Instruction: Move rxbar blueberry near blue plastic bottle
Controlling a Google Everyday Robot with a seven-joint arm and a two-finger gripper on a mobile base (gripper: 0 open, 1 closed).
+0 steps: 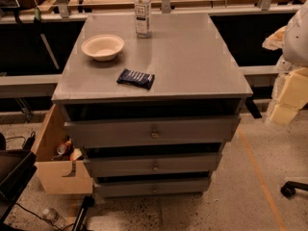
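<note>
Camera view looks down on a grey drawer cabinet with the robot's gripper at the far right edge of the frame. It hangs beyond the cabinet's right side, well above the level of the cabinet top. Pale yellowish parts show below a white rounded arm segment. How far the gripper is open cannot be told, and nothing from the cabinet top is in its hold. It touches none of the objects.

The rxbar blueberry lies flat on the cabinet top near the front edge, left of centre, its long side running left to right with a slight slant. It is well apart from the gripper, across most of the top's width to the left.

The blue plastic bottle stands upright at the back edge of the top, almost straight behind the bar and well apart from it. A white bowl sits right way up between them, off to the left, near the bar but not touching it.

Below the top, the three drawers stand slightly pulled out. A light wooden box rests on the floor at the cabinet's left.
</note>
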